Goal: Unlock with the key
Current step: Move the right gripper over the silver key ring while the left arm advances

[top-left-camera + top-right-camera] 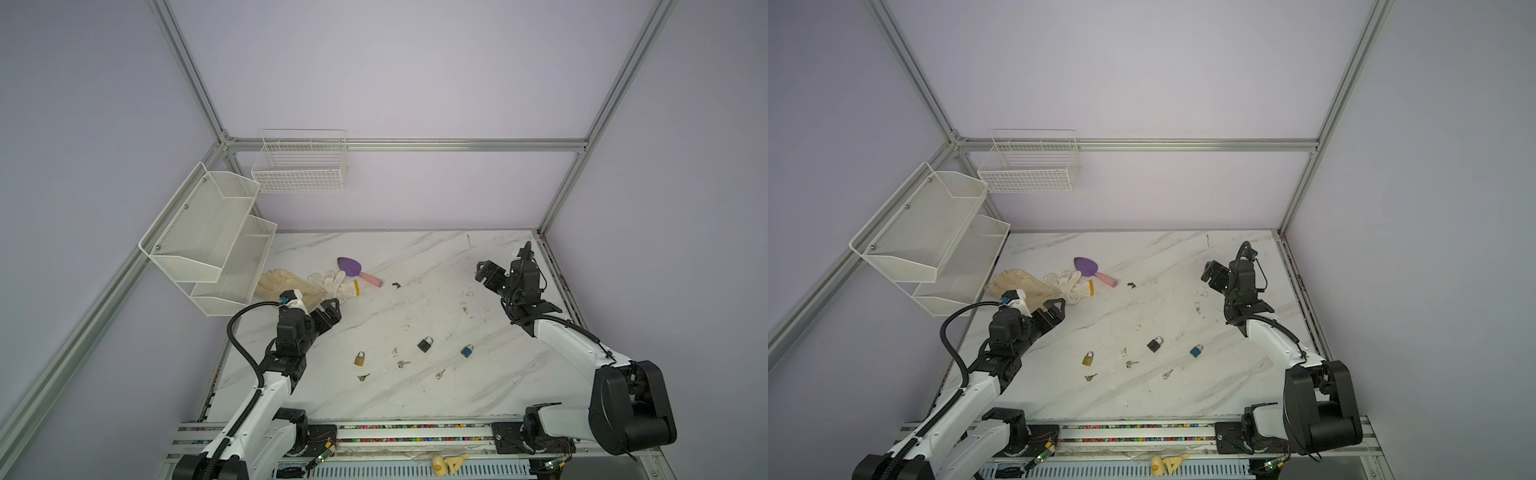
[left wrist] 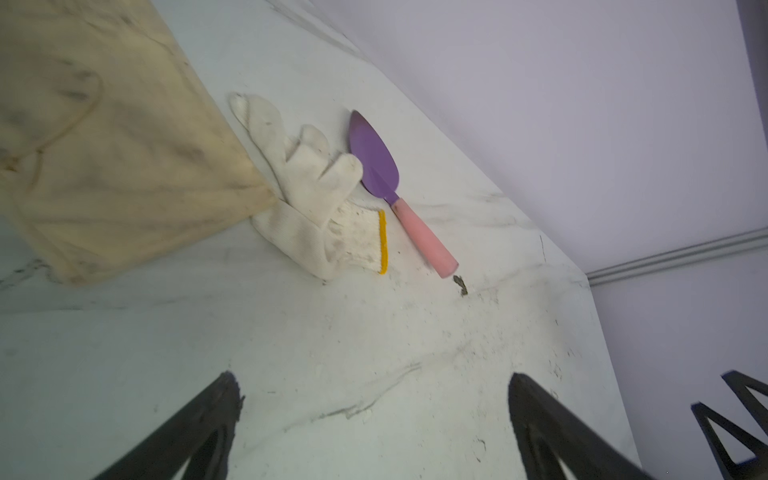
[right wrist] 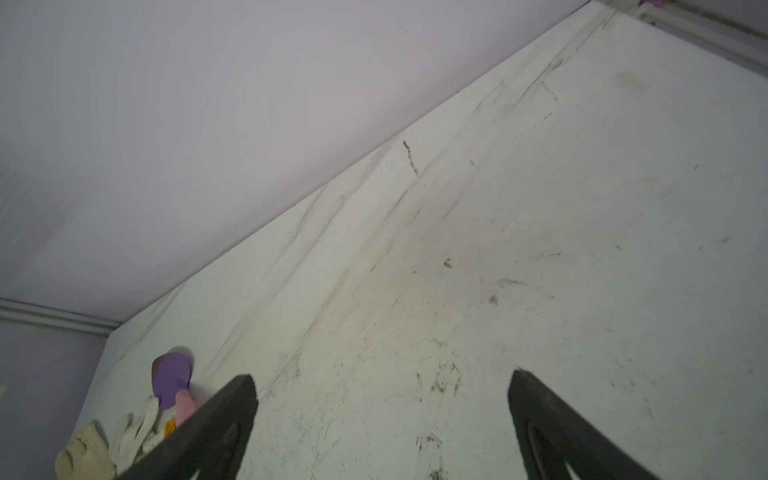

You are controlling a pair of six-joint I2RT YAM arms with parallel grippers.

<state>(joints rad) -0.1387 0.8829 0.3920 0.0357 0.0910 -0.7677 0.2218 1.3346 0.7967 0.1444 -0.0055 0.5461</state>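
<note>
Lying crosswise: left key (image 1: 363,377); brass padlock (image 1: 360,360), shackle (image 1: 362,353) rearward.

Padlocks (image 1: 424,344) in a row on table (image 1: 436,257), keys (image 1: 402,364) before them, gloves (image 1: 330,283) and trowel (image 1: 358,272) behind left

Three padlocks (image 1: 360,359) (image 1: 425,344) (image 1: 466,350) and three keys (image 1: 363,377) (image 1: 403,364) (image 1: 439,374) are lying right of the left claw (image 1: 336,308); two gloves (image 1: 286,282) (image 1: 336,284) and one trowel (image 1: 353,268) are lying just beyond it.

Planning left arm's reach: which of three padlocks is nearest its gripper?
The brass padlock, leftmost of the row; the black padlock and blue padlock lie farther from the left gripper.
</note>
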